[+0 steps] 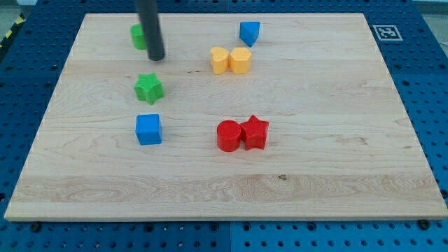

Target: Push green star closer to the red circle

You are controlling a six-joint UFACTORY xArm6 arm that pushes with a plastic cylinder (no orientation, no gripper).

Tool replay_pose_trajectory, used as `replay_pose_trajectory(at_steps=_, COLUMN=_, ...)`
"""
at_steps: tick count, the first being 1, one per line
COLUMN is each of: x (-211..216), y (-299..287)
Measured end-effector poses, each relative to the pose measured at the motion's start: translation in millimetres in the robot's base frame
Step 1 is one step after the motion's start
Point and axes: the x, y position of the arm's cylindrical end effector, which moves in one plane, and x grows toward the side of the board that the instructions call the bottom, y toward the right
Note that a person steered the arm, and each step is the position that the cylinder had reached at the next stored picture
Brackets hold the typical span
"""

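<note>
Right now my tip [157, 58] stands at about twelve o'clock from the green star [148, 87], near but apart, carrying nothing, since it is a bare rod. The red circle [228, 135] lies toward four o'clock from the star, touching a red star [255, 132]. A green block [137, 36] is half hidden behind the rod, its shape unclear
</note>
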Motion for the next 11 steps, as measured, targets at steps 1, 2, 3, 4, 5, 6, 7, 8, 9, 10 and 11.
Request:
replay_pose_trajectory(at_steps=1, x=0, y=-32)
replay_pose_trajectory(at_steps=2, x=24, y=-32)
replay_pose_trajectory(at_steps=3, x=56, y=-32)
replay_pose_trajectory(at_steps=4, x=66, y=-18)
replay_pose_trajectory(at_steps=5, x=90, y=12)
replay_pose_trajectory(at_steps=6, x=101, y=23)
replay_pose_trajectory(at_steps=7, x=118, y=48)
replay_pose_trajectory(at_steps=8, x=119, y=73)
replay_pose_trajectory(at_steps=9, x=105, y=73)
replay_pose_trajectory(at_steps=10, x=88, y=84)
replay_pose_trajectory(at_steps=11, x=115, y=109)
